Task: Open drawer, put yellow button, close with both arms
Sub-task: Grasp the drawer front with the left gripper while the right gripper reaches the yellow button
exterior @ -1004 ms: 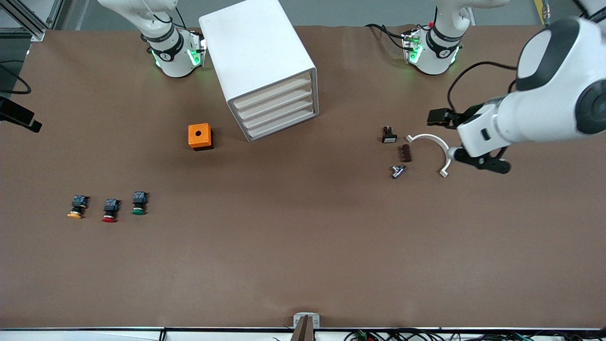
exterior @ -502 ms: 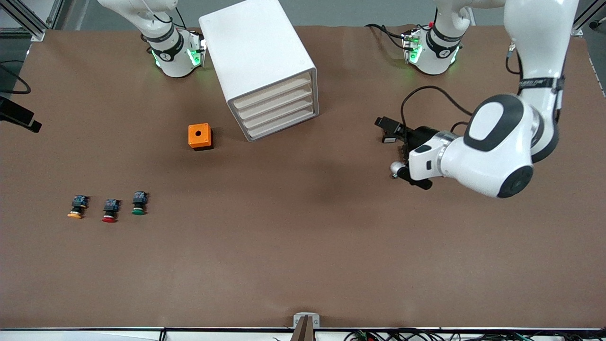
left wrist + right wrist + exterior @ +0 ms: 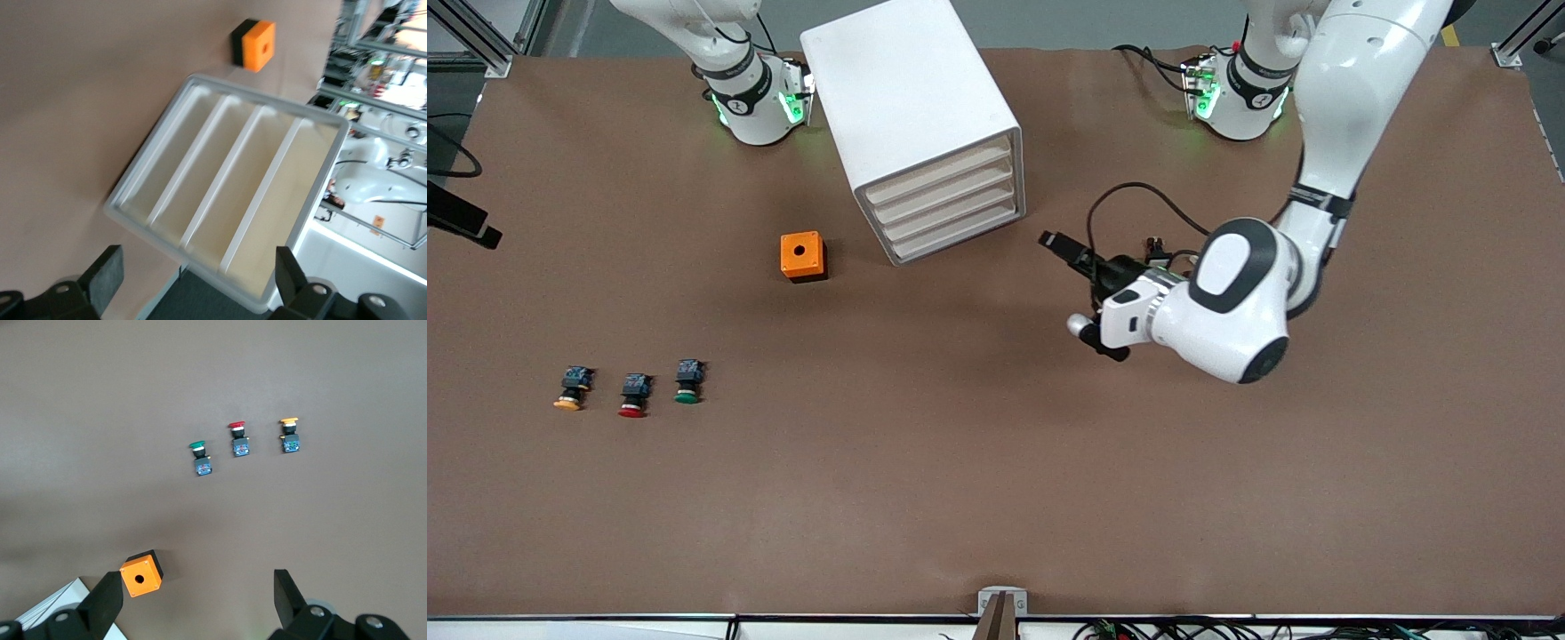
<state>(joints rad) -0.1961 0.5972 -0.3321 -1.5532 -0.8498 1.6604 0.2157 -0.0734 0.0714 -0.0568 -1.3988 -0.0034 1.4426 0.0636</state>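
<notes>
Now the left arm's black two-finger gripper [image 3: 1069, 283] has swung over toward the tall white box cabinet [image 3: 921, 116].
Fingers spread, empty; top drawer [image 3: 941, 175] shut; yellow-capped push-button [image 3: 572, 388] unmoved; right arm's gripper [image 3: 200, 603] waits, open.

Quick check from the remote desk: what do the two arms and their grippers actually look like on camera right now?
Both are glossy white arms with black joint bands and green lights glowing at their bases. The left arm has a big rounded white elbow with a black oval patch, a black cable looping beside its wrist, and a small black two-finger left gripper. The right gripper also has plain black flat fingers.
</notes>
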